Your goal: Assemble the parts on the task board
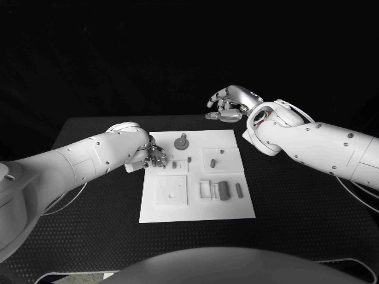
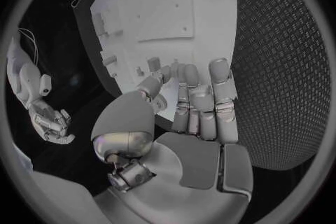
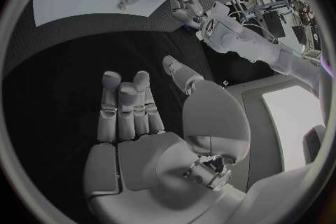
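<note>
Now the left robot hand [image 1: 153,155] seems to hold a small part over the task board [image 1: 198,207], right robot hand [image 1: 228,103] open; parts [image 1: 224,190] remain loose.

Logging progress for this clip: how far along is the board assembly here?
Early, it seems. Nothing clearly looks assembled: grey parts lie loose on the task board. The left hand reaches over the board's left edge, seemingly holding a small part; the right hand hovers open beyond it.
</note>
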